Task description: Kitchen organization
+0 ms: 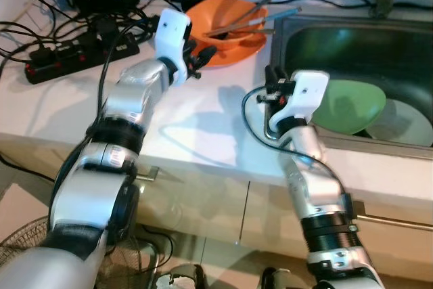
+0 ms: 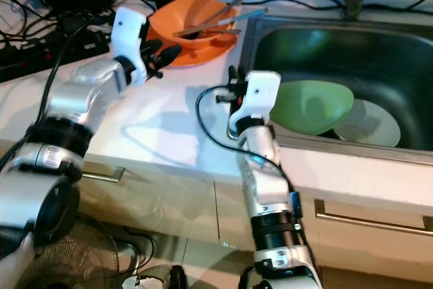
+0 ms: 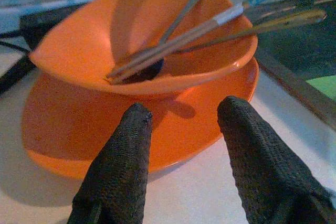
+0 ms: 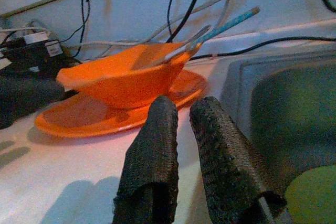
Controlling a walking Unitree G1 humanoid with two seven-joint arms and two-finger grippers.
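Right gripper (image 4: 181, 145) hangs by the sink edge, fingers a bit apart and empty; left gripper (image 3: 184, 129), fingers wide, sits just short of the orange plate (image 3: 79, 129). Further back on the tabletop (image 1: 216, 120), the orange bowl (image 3: 131, 40) on that plate holds loose utensils (image 3: 210, 22), so it looks stiff, slick and rattly; I'd pinch the plate rim.

Glossy orange bowl (image 3: 142, 51), brushed metal sink (image 1: 352, 38), matt textured claw fingers (image 3: 118, 171).

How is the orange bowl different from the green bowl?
The orange bowl sits on an orange plate on the counter; the green bowl lies tilted in the sink. The orange bowl holds utensils; the green bowl holds none. Both are plain, one-colour bowls.
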